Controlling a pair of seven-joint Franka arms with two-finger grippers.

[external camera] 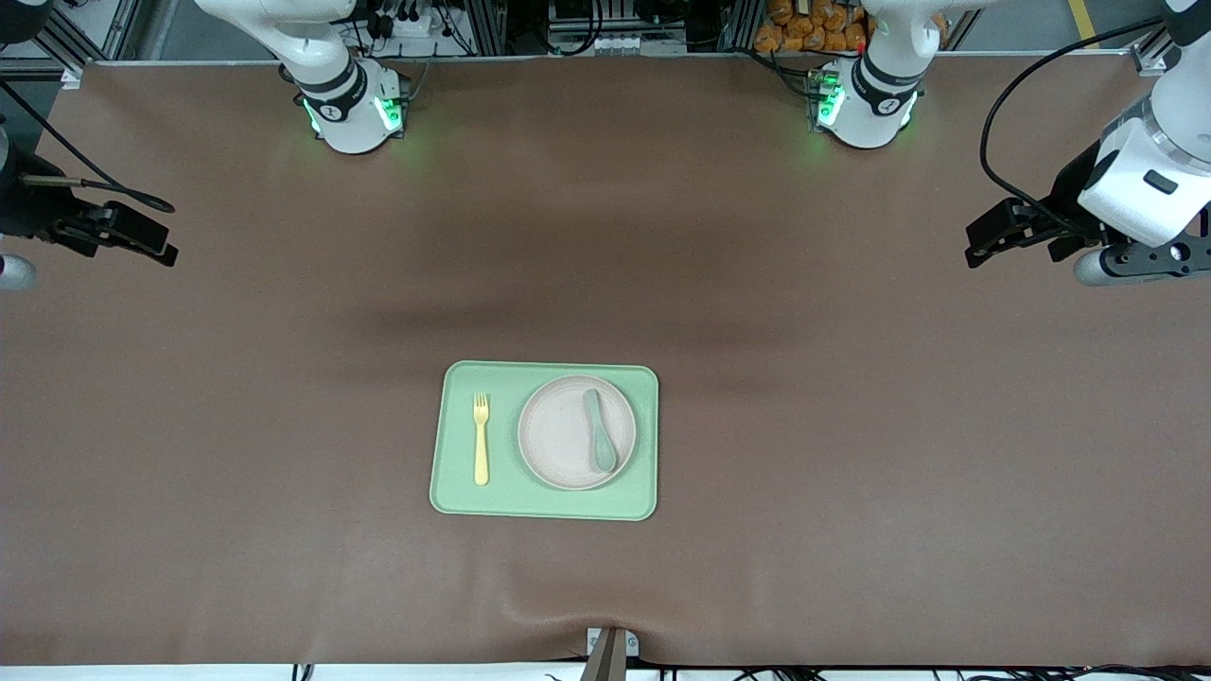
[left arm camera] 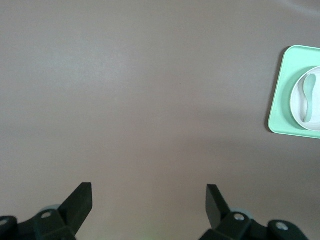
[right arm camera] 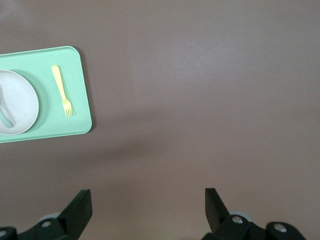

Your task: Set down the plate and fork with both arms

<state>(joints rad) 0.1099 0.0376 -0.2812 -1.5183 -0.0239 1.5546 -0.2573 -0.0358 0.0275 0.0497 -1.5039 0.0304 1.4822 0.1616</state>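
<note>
I have the plate (external camera: 568, 437) on the tray (external camera: 454, 492), a round, shallow, off-white matte dish toward the left arm's end of the tray. A grey-green spoon (external camera: 599, 431) lies in it, bowl end nearer the front camera. The fork (external camera: 482, 439) is small and pale yellow, flat on the tray just beside the plate and apart from it, toward the right arm's end, tines pointing toward the bases. The tray is pale green with rounded corners and sits mid-table (external camera: 851, 473) on the brown cover.

The left gripper (external camera: 984, 241) hangs over bare table at its arm's end, well away from the tray, fingers apart and holding nothing. The right gripper (external camera: 156, 241) hangs over bare table at its own end, likewise spread and empty. The left arm waits; the right moves slowly.

My left wrist view catches only one edge of the tray with part of the plate and the spoon; the fork is out of it. My right wrist view shows the fork whole, tines and all, with half of the plate. Only the front view shows both arms' bases.
</note>
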